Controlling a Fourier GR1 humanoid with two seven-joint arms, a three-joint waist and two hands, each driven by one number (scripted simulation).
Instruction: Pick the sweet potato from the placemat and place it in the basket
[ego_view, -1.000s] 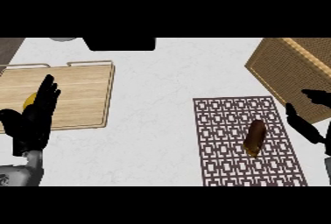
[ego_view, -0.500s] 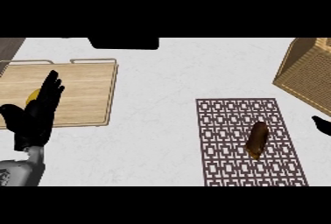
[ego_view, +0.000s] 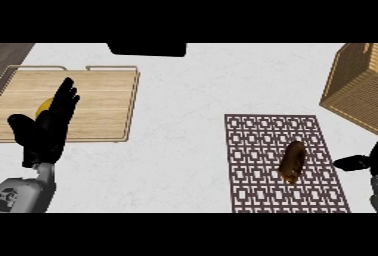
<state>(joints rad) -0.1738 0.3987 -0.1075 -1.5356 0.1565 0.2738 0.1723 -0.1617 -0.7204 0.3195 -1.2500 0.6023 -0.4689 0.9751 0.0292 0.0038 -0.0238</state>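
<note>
Holding position since half a second ago: placemat (ego_view: 251, 195) and the sweet potato (ego_view: 293, 161) lying on it are unmoved; right hand (ego_view: 354, 162) now sits lower at the right edge.
White counter (ego_view: 192, 95) carries a wooden board (ego_view: 103, 100) at left, the placemat at lower right, and a wicker basket (ego_view: 354, 85) at upper right, well apart from the sweet potato. Left hand (ego_view: 46, 130) rests released, fingers straight, over the board, partly covering a yellow item (ego_view: 44, 106). Only a tip of the right hand shows; its state cannot be told.
</note>
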